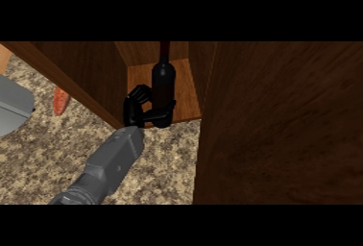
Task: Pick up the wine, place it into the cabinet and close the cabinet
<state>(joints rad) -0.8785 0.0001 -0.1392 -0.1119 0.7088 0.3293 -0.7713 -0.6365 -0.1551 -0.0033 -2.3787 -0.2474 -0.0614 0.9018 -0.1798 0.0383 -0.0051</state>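
A dark wine bottle point(163, 79) stands upright in the wooden cabinet's opening, its base at the front edge of the cabinet floor point(186, 93). My left hand point(139, 106) is shut on the bottle's lower part, with fingers on its left side and the thumb curled under its near side. The grey forearm runs in from the lower left. On the right, the cabinet door point(284, 125) stands open, a large dark wood panel close to the view. My right hand does not show.
The cabinet's left wall point(78, 72) slants across the upper left. A grey rounded object point(10, 108) and an orange object point(61, 102) lie on the speckled counter point(42, 153) to the left of the cabinet.
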